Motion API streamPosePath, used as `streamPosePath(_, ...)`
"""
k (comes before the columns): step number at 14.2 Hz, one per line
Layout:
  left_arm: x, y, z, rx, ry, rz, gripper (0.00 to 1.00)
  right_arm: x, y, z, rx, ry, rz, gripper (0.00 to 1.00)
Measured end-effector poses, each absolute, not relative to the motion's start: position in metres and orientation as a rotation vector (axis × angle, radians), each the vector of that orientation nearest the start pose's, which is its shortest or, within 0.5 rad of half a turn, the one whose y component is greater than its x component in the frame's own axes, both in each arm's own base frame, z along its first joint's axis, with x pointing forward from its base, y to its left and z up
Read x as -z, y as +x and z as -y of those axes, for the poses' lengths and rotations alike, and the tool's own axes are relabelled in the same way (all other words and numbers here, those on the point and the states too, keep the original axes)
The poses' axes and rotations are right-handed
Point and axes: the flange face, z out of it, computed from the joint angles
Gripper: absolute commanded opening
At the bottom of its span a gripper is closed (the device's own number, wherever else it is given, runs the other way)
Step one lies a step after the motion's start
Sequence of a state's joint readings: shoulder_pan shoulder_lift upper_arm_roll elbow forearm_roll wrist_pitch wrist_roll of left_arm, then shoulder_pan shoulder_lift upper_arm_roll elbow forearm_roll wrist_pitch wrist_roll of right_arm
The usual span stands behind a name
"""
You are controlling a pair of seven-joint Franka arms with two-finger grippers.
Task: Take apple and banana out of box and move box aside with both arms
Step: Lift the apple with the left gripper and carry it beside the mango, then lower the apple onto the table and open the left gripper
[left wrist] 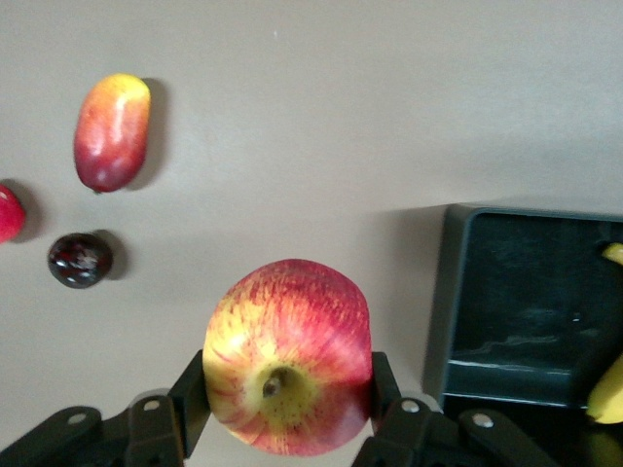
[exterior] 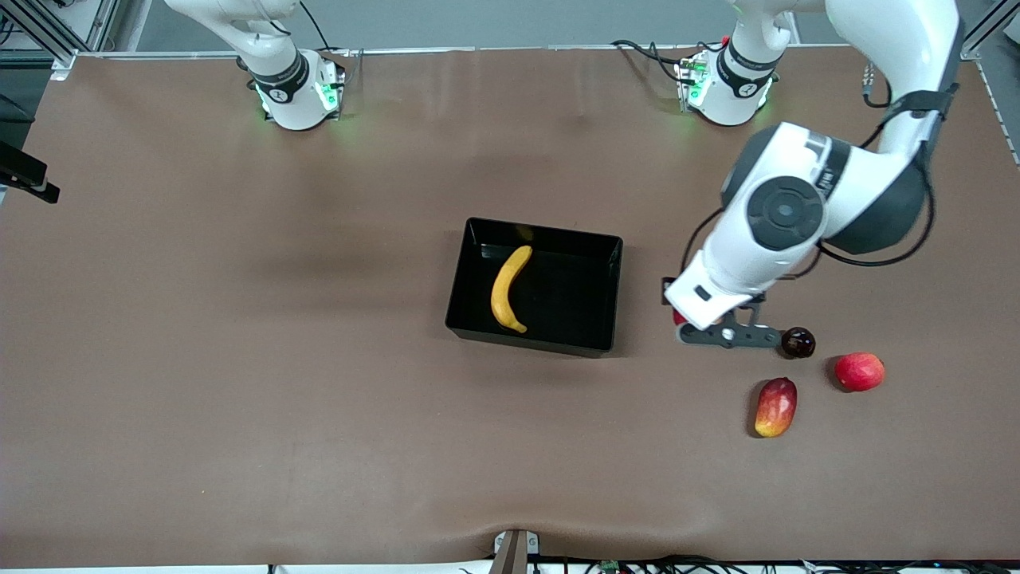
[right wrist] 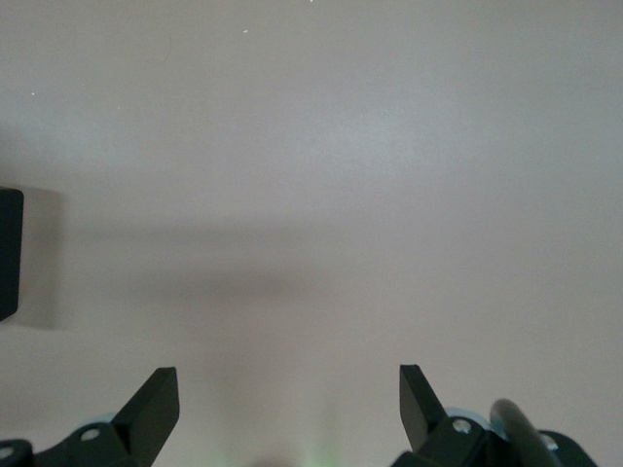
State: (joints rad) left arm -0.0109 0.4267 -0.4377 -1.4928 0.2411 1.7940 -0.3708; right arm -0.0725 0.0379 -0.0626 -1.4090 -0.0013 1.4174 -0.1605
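Gripping the apple (left wrist: pixel 287 355) above bare table beside the box (exterior: pixel 535 339), the left gripper (left wrist: pixel 282 413) hovers; banana (exterior: pixel 508 288) lies inside; right gripper (right wrist: pixel 289 404) waits, fingers spread.

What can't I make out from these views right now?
- Front view: the apple is almost wholly hidden under the left arm's wrist.
- Left wrist view: the banana and black bin are cut by the frame edge.
- Front view: the right gripper is mostly out of frame.

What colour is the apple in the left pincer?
Red streaked over yellow, yellowest around the stem; the apple shows best in the left wrist view.
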Motion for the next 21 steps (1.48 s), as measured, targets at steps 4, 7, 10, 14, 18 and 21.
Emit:
streamPosePath(4, -0.427, 0.647, 0.166, -0.123, -3.054, -0.241, 0.00, -0.665, 0.545, 0.074, -0.047, -3.140, 0.039, 1.00)
streamPosePath(7, -0.412, 0.660, 0.137, -0.122, -3.037, -0.311, 0.00, -0.665, 0.545, 0.074, -0.047, -3.140, 0.039, 1.00)
streamPosePath(10, -0.396, 0.674, 0.107, -0.086, -3.028, -0.370, 0.00, -0.665, 0.545, 0.074, -0.048, -3.140, 0.038, 1.00)
streamPosePath(14, -0.376, 0.691, 0.066, -0.020, -3.018, -0.461, 0.00, -0.664, 0.546, 0.074, -0.050, -3.140, 0.037, 1.00)
streamPosePath(18, -0.358, 0.708, 0.023, 0.025, -2.987, -0.564, 0.00, -0.663, 0.546, 0.075, -0.052, -3.140, 0.035, 1.00)
streamPosePath(21, -0.339, 0.721, -0.002, 0.076, -2.968, -0.613, 0.00, -0.663, 0.546, 0.076, -0.053, -3.140, 0.033, 1.00)
